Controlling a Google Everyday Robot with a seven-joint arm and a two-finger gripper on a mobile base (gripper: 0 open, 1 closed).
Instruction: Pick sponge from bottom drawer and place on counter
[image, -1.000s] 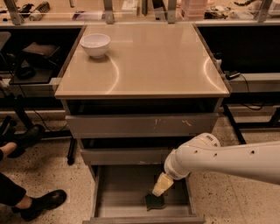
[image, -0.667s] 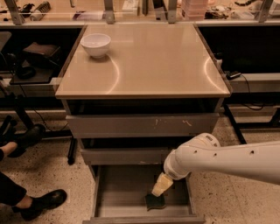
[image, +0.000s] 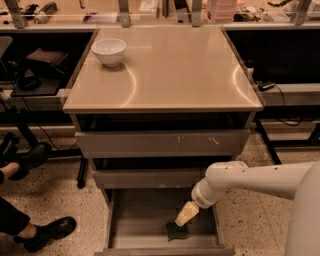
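Observation:
The bottom drawer (image: 125, 220) is pulled open below two shallower grey drawers. The dark green sponge (image: 176, 231) lies on the drawer floor near the front right. My gripper (image: 185, 216), with cream-coloured fingers, reaches down into the drawer from the right and is still above the sponge. The white arm (image: 250, 182) comes in from the lower right. The tan-beige counter (image: 170, 75) tops the cabinet.
A white bowl (image: 109, 51) stands at the counter's back left. A cluttered shelf with metal posts (image: 125, 12) runs behind. A person's black shoes (image: 47, 232) rest on the floor at the left. Cables and dark shelving flank the cabinet.

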